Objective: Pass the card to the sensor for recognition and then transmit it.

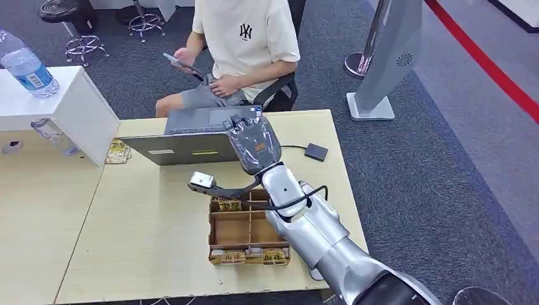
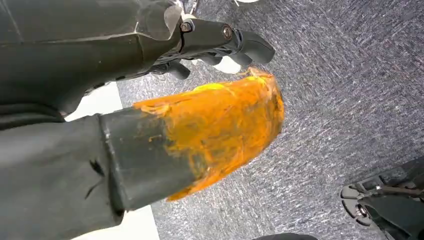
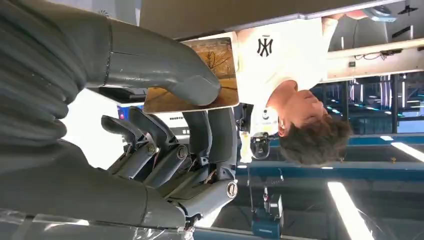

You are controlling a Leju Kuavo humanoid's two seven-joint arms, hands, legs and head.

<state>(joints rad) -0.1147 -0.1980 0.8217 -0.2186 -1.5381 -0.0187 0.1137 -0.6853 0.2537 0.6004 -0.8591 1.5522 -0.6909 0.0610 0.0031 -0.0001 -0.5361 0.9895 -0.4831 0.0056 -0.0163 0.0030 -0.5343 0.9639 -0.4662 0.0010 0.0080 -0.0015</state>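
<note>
Your right hand [image 1: 255, 145] pinches the card [image 3: 192, 75] between thumb and fingers, raised just over the laptop [image 1: 191, 136]; the small black sensor [image 1: 316, 152] lies right of the laptop.

My head view looks down over the table [image 1: 159, 254]. My right wrist view, close behind my right hand [image 3: 165, 155], shares the seated person [image 1: 245, 51]. My left wrist view faces carpet [image 2: 350, 90].
</note>
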